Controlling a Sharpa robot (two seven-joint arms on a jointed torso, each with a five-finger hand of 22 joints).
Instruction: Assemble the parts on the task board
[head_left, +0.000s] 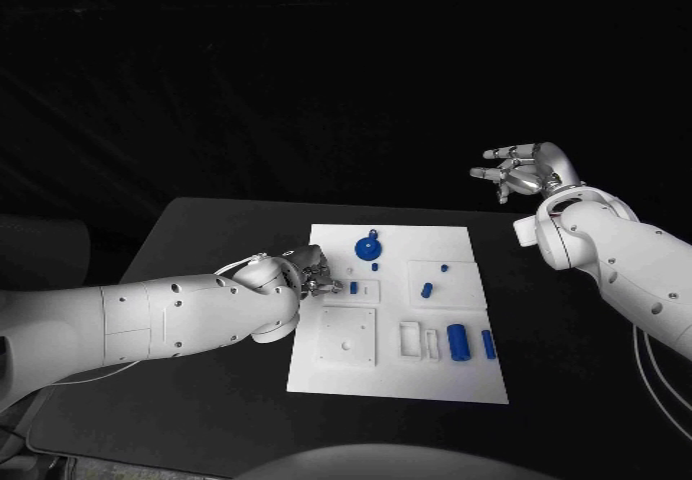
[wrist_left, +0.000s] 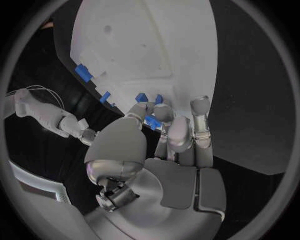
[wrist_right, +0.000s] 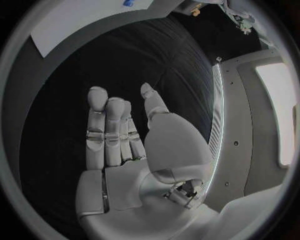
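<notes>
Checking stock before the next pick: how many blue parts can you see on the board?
7: a round knobbed part at the far edge, a tiny one below it, one by the left robot hand, two mid-board, two at the near right. The hand may hide more.

Matt white task board (head_left: 329, 375), seemingly plastic

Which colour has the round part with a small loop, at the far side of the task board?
Blue. The round part shows best in the head view.
</notes>
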